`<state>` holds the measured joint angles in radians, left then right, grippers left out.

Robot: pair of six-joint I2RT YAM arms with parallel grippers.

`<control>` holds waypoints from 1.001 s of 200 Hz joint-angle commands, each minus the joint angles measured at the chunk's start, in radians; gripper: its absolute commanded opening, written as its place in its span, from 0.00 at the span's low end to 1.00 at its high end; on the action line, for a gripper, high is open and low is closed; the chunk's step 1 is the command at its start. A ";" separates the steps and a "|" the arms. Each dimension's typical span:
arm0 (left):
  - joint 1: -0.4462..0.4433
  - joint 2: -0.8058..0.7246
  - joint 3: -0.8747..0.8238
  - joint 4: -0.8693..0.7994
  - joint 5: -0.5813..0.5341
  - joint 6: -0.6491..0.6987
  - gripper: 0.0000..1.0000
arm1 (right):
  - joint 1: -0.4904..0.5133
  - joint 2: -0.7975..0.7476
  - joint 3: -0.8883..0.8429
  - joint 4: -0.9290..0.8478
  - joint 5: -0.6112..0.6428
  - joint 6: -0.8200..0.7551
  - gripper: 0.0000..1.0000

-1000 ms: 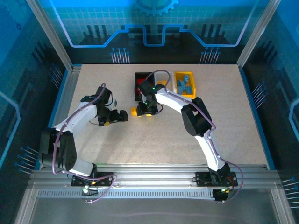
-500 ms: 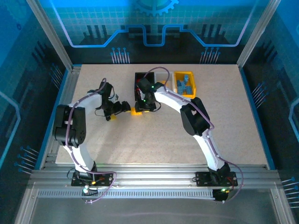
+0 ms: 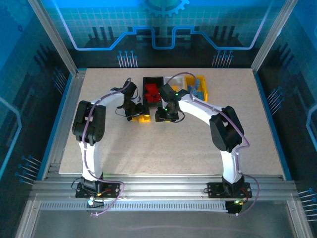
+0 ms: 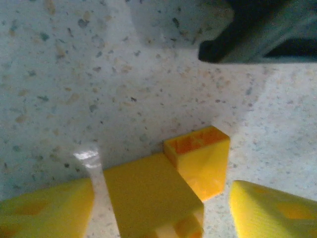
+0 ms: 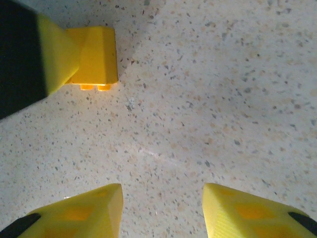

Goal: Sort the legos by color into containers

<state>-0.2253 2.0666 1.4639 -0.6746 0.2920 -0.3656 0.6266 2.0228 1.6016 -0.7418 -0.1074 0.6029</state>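
An orange-yellow lego [image 4: 200, 168] is being straddled by the left gripper [image 3: 139, 115] on the table [image 3: 223, 144], just near of the black bin [image 3: 144, 92] and a little to its left. In the left wrist view the yellow fingers [image 4: 49, 208] are being held apart, one on each side of the piece, with a thin strip of speckled surface being left bare between each finger and the plastic. The piece is therefore not being clamped. A dark shape [image 4: 262, 29] is being caught at the far right corner of that view, and what it is cannot be told.

The right gripper [image 5: 161, 210] is being held low over the table, just to the right of the left one. Its fingers [image 5: 79, 208] are being kept apart, with nothing but bare table being framed between them. In the right wrist view the same lego is being seen at the far left, with a finger of the left gripper [image 5: 44, 54] being pressed close against its side. Whether the two are touching cannot be told from there.

Red legos [image 3: 151, 90] are being held in the black bin. Blue legos [image 3: 194, 90] are being held in the yellow bin [image 3: 202, 84] at the right of the row. The white bin [image 3: 173, 79] between them is being partly covered by the right arm, and its contents cannot be made out.
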 commanded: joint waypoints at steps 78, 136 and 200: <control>0.000 -0.069 0.014 -0.111 0.006 0.008 0.29 | -0.047 -0.106 -0.133 0.051 -0.007 -0.001 0.47; -0.014 -0.167 0.186 -0.132 0.129 -0.108 0.27 | -0.129 -0.216 -0.210 0.086 -0.014 0.027 0.47; -0.125 0.133 0.640 0.008 0.164 -0.294 0.29 | -0.252 -0.447 -0.393 0.028 -0.043 -0.007 0.47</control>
<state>-0.3126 2.0449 1.9423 -0.7109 0.4175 -0.5632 0.3859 1.6573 1.2541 -0.6720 -0.1345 0.6121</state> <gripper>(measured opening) 0.338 0.474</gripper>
